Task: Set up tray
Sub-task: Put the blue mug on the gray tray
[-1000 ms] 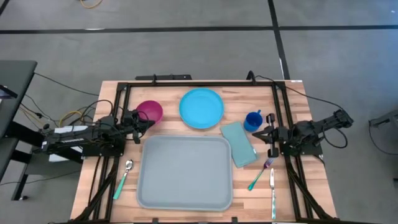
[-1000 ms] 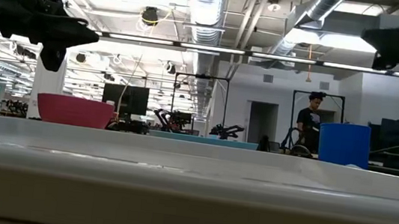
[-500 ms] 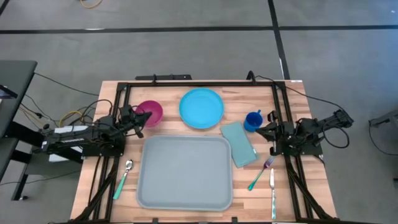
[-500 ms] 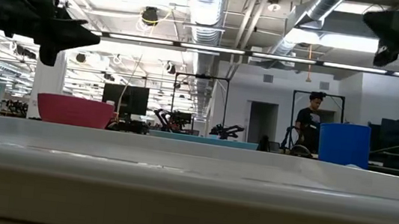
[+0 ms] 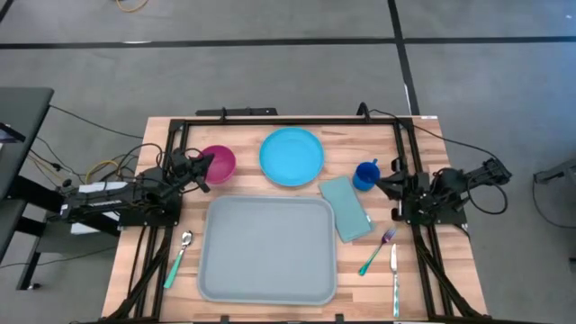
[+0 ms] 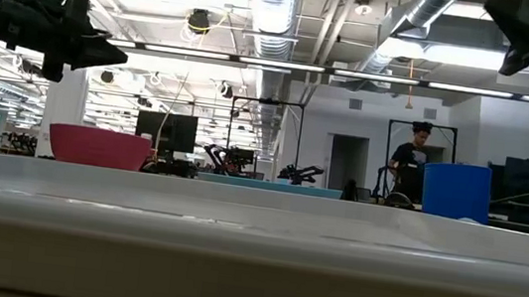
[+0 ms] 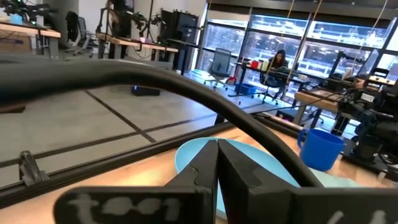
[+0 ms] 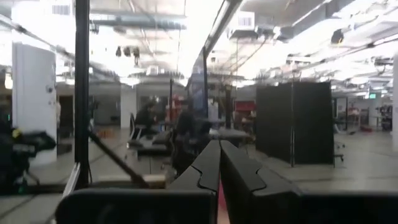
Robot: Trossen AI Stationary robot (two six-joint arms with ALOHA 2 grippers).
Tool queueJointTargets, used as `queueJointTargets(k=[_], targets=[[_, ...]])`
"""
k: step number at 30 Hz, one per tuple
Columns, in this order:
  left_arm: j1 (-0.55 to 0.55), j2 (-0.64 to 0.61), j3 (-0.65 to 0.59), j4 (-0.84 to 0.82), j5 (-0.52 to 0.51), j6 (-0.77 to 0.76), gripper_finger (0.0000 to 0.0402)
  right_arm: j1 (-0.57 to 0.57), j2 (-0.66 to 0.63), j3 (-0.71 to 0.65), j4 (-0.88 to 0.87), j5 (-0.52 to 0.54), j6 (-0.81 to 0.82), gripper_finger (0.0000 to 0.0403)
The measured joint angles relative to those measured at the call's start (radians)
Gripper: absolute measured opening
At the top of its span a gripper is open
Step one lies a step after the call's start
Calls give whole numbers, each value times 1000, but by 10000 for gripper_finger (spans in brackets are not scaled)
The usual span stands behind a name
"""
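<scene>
The tray (image 5: pixel 267 247) lies flat on the wooden bench (image 5: pixel 243 131), at the centre of its 6 o'clock half in the high view, with nothing on it. Its near rim fills the lower part of the low view as a pale band (image 6: pixel 256 223).

At 12 o'clock from the tray sits a round blue plate (image 5: pixel 292 156). A pink bowl (image 5: pixel 217 162) stands at about 11 o'clock, and a blue cup (image 5: pixel 366 174) at about 1 o'clock. A light-teal napkin (image 5: pixel 346 208) lies just beside the tray's 3 o'clock edge, tilted. Beyond it, toward 4 o'clock, rest a fork (image 5: pixel 378 251) and a knife (image 5: pixel 394 277). A spoon (image 5: pixel 179 255) lies off the tray's 8 o'clock corner.

The left gripper (image 5: pixel 203 169) hangs above the bench just beside the pink bowl, at the tray's 10 o'clock; its fingers (image 7: pixel 214 163) are pressed together and hold nothing. The right gripper (image 5: pixel 382 183) hangs at the tray's 2 o'clock, just beside the blue cup, and its fingers (image 8: pixel 219 163) are likewise pressed together on nothing. In the low view both arms show dark at the upper corners, clear of the bench surface.

In the room behind the bench, a person (image 6: pixel 409 163) stands far off, seen just beside the blue cup in the low view.
</scene>
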Motion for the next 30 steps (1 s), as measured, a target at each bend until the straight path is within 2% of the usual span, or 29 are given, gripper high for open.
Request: queueJointTargets(k=[6,8,12,14,20,26,30], targets=[[0,0,0,4,24,0,0,0,13,0,-32,26,21,57],[0,0,0,6,51,0,0,0,31,0,-41,115,21,73],[0,0,0,28,71,0,0,0,89,0,-100,386,64,101],[0,0,0,46,69,0,0,-6,118,0,-123,448,121,114],[0,0,0,115,63,18,0,-64,214,45,-125,415,243,143],[0,0,0,234,43,93,0,-121,376,145,-365,328,507,142],[0,0,0,329,35,152,0,-155,490,241,-526,281,596,136]])
